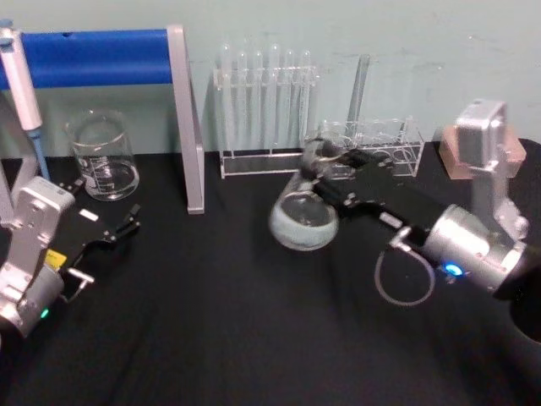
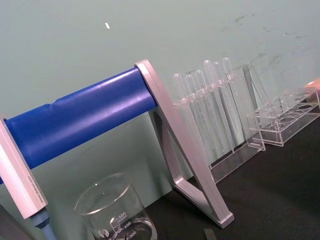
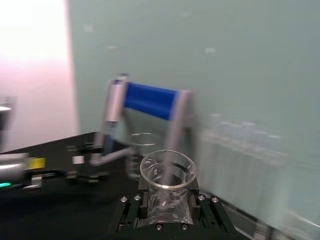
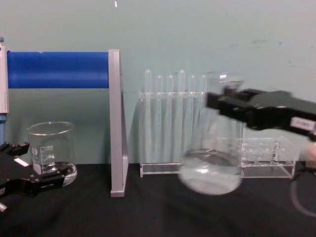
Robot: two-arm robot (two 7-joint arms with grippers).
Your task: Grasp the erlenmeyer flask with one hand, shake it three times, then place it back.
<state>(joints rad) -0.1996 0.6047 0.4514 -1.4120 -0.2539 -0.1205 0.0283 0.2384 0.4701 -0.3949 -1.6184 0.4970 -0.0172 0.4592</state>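
The erlenmeyer flask (image 1: 303, 222) is a clear glass cone held off the black table, its wide base tipped toward the table's middle. My right gripper (image 1: 328, 172) is shut on its narrow neck, reaching in from the right. The chest view shows the flask (image 4: 211, 168) hanging in front of the racks, its base smeared, with the black right gripper (image 4: 224, 102) clamped just below the rim. Seen from the right wrist, the flared rim (image 3: 167, 172) stands between the fingers (image 3: 131, 207). My left gripper (image 1: 114, 230) rests open low at the table's left (image 4: 30, 174), holding nothing.
A graduated glass beaker (image 1: 103, 156) stands at the back left beside a blue bar on grey stands (image 1: 93, 57). Behind the flask are a rack of test tubes (image 1: 266, 110) and a low acrylic rack (image 1: 380, 144). A pink block (image 1: 482, 150) sits at the far right.
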